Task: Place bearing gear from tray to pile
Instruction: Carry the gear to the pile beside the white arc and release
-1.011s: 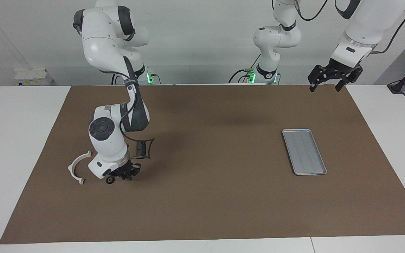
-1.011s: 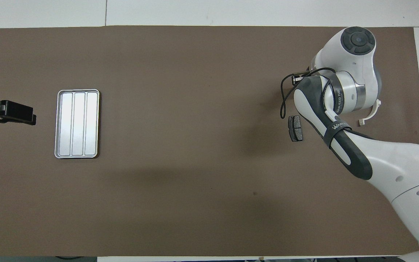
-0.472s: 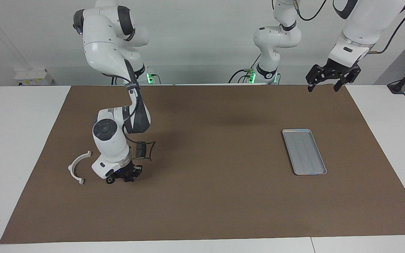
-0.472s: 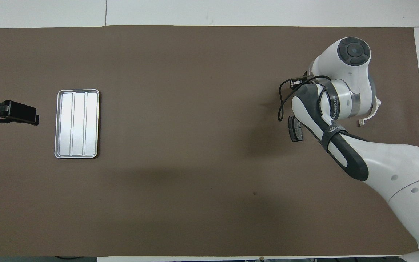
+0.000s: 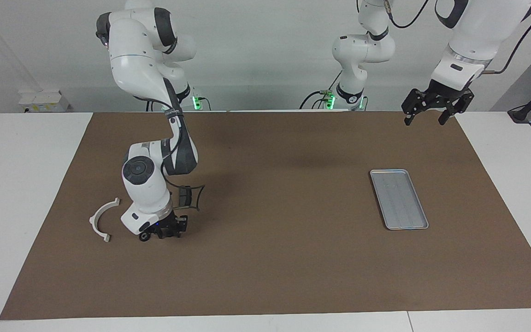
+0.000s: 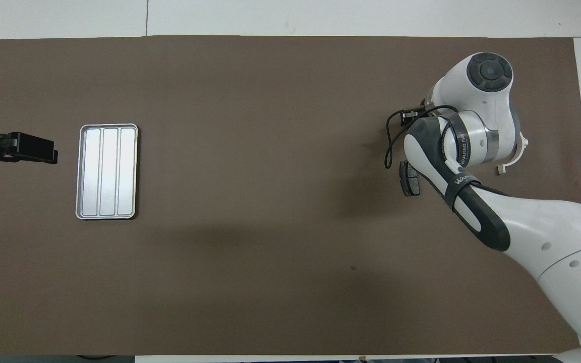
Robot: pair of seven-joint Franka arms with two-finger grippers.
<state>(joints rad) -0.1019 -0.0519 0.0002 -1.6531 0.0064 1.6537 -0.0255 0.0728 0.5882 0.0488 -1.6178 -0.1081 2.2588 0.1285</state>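
The small black bearing gear point(image 5: 144, 237) lies on the brown mat, between the white half-ring bracket point(image 5: 102, 219) and my right gripper point(image 5: 164, 232). That gripper is down at the mat, open, with the gear just beside its fingertips. A dark brake pad point(image 5: 184, 197) point(image 6: 410, 179) lies nearer to the robots than the gear. In the overhead view the right arm's wrist hides the gear and the gripper; only part of the bracket point(image 6: 516, 151) shows. The silver tray point(image 5: 399, 199) point(image 6: 107, 171) has nothing in it. My left gripper point(image 5: 424, 121) point(image 6: 48, 154) waits open in the air beside the tray.
The brown mat point(image 5: 274, 258) covers most of the white table. The right arm's forearm and cable loop point(image 6: 389, 146) hang over the pile area.
The right gripper's fingers have spread apart at the mat and the gear stays where it was. The left gripper has shifted slightly in the air.
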